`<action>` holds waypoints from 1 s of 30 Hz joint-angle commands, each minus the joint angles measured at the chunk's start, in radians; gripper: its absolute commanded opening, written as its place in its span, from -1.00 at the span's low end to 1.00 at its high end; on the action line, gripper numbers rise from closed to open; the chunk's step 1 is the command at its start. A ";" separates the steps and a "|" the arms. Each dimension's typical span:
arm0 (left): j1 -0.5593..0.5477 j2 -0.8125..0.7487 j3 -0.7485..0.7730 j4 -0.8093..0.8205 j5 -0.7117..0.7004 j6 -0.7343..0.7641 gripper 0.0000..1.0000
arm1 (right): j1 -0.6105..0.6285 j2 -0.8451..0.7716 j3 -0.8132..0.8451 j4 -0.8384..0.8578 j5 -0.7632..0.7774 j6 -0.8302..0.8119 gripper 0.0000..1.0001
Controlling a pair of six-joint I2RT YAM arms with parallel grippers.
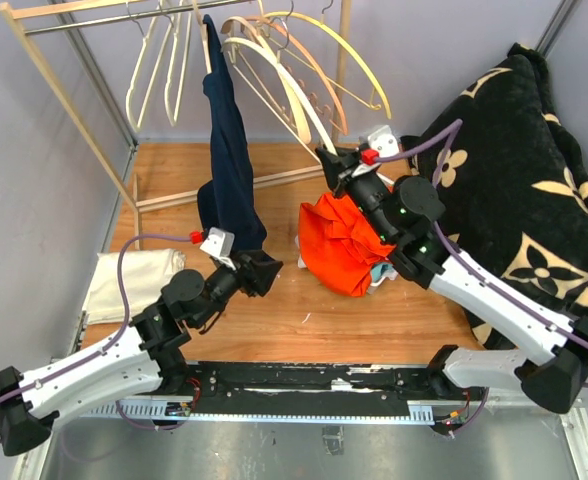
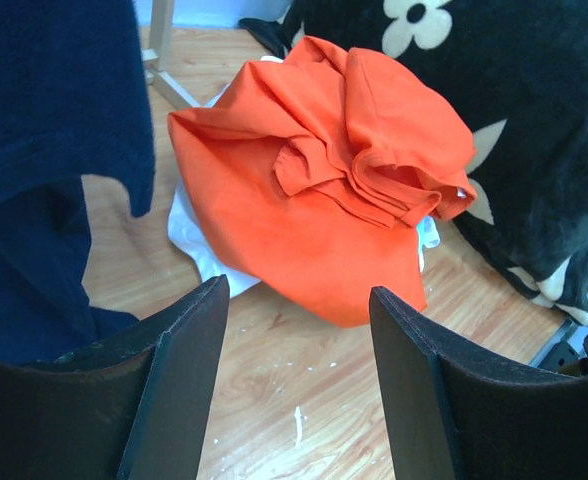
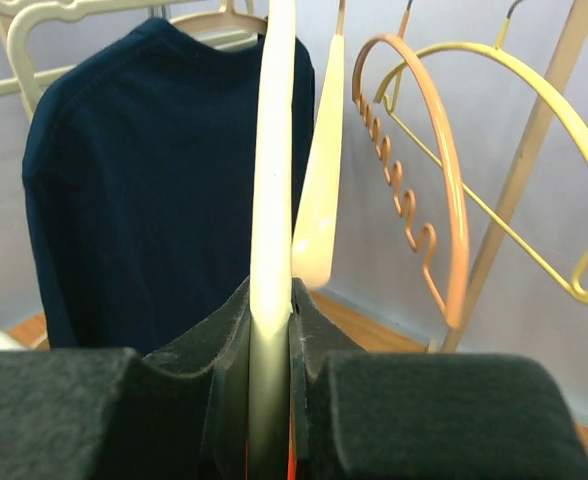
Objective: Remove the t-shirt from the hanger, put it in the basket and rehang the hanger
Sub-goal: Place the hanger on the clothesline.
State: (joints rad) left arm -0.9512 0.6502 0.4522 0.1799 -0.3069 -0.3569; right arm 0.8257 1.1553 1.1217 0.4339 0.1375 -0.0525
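Navy t-shirt [image 1: 229, 150] not yet removed; cream hanger [image 3: 274, 120] is clamped by right end effector [image 3: 271, 305]; left end effector [image 2: 299, 292] is held open, empty.

The t-shirt [image 1: 229, 160] was soft, matt navy cloth. The hanger [image 3: 272, 180] in my right gripper [image 3: 271, 305] was smooth, slightly glossy cream plastic; the tabletop [image 1: 304, 325] was faintly shiny wood.
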 commanded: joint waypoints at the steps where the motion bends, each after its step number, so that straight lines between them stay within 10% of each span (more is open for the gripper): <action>1: -0.003 -0.083 -0.047 -0.028 -0.033 -0.033 0.26 | 0.007 0.086 0.112 0.156 0.027 0.013 -0.99; 30: -0.003 -0.363 -0.136 -0.180 -0.107 -0.070 0.26 | 0.006 0.537 0.449 0.254 0.059 -0.044 -0.99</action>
State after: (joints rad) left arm -0.9512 0.3096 0.3279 0.0017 -0.3916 -0.4160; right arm 0.8253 1.7004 1.5280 0.5762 0.1875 -0.0795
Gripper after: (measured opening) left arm 0.630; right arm 0.149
